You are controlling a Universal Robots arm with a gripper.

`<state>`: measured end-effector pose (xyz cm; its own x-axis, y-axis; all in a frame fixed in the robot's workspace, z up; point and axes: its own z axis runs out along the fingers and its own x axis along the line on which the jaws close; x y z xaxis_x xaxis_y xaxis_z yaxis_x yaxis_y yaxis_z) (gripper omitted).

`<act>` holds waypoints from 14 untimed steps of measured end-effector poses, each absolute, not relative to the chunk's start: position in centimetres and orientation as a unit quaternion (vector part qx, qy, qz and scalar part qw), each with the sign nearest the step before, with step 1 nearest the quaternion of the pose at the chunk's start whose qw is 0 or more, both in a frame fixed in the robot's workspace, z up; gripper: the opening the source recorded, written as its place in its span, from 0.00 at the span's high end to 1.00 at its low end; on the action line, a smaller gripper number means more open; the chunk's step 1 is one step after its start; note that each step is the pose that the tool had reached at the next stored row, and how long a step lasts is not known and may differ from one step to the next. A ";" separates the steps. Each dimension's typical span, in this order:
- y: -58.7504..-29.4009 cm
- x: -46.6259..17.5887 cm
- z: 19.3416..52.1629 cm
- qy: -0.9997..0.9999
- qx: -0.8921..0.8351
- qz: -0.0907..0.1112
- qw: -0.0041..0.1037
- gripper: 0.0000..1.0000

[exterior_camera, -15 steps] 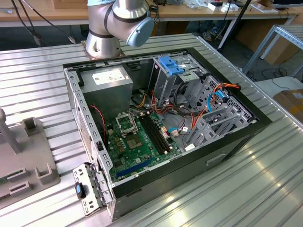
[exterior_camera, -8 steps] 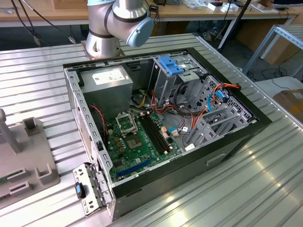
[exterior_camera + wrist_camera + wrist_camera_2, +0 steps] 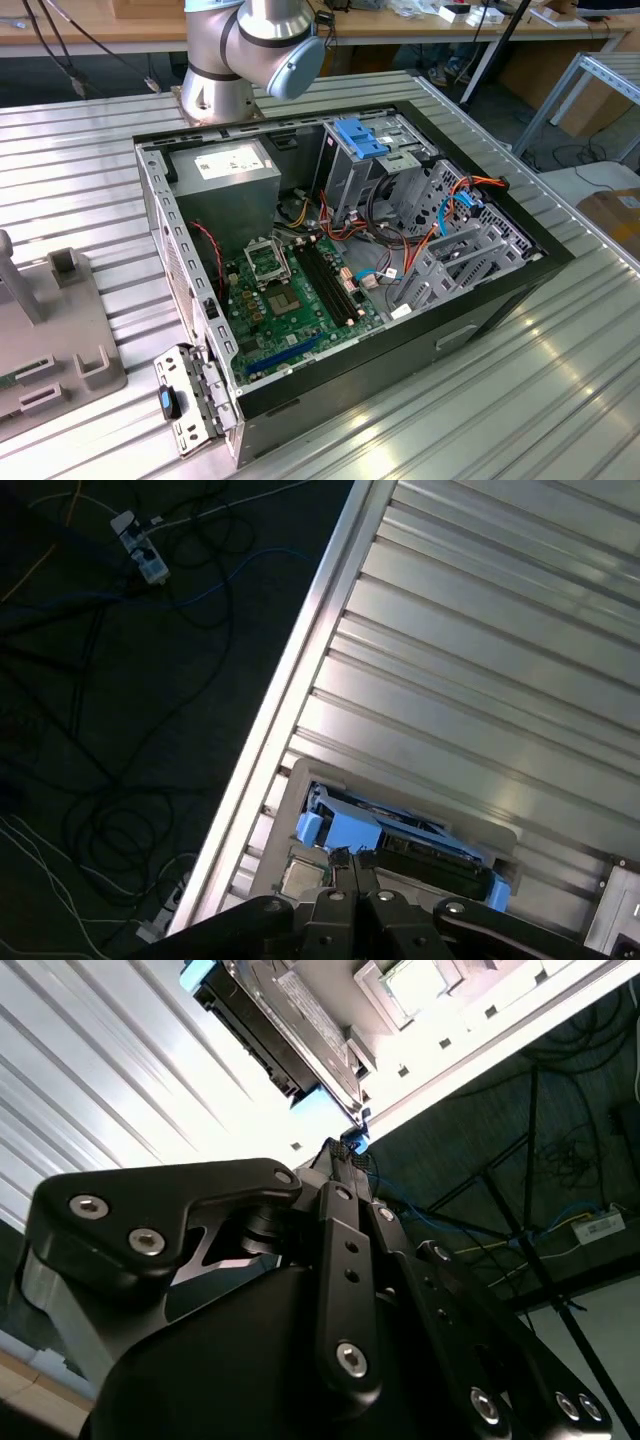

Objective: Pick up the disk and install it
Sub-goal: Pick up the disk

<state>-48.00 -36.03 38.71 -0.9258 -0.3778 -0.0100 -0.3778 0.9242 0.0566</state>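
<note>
Tool (image 3: 352, 868) hangs over the disk (image 3: 405, 838), fingers pressed together, nothing seen btwn them. Disk sits dead ahead of the tips, 12 o'clock, in a grey cradle (image 3: 400, 800) near the tabletop (image 3: 480, 660) edge. Its long axis runs along the ribs, square to that edge. Tips are nearest its blue-tab end. Contact: can't tell.
</note>
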 end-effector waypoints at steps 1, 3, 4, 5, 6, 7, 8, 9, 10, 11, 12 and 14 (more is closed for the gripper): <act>-36.0 -48.0 38.7 -0.981 0.193 -0.029 0.001 0.89; -36.0 -48.0 38.7 -0.980 0.199 -0.028 0.001 0.89; -36.0 -48.0 38.7 -0.975 0.220 -0.028 0.001 0.89; -36.0 -48.0 38.7 -0.972 0.231 -0.028 0.002 0.89; -36.0 -48.0 38.7 -0.970 0.240 -0.028 0.002 0.89; -36.0 -48.0 38.7 -0.967 0.255 -0.028 0.002 0.89; -36.0 -48.0 38.7 -0.962 0.270 -0.028 0.003 0.89; -36.0 -48.0 38.7 -0.960 0.279 -0.028 0.003 0.89; -36.0 -48.0 38.7 -0.956 0.291 -0.028 0.003 0.89; -36.0 -48.0 38.7 -0.953 0.303 -0.028 0.004 0.89; -36.0 -48.0 38.7 -0.950 0.311 -0.028 0.004 0.89; -36.0 -48.0 38.7 -0.943 0.333 -0.028 0.005 0.89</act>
<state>-48.00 -36.03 38.70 -0.7788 -0.6271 -0.0099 -0.6266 0.7773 0.0560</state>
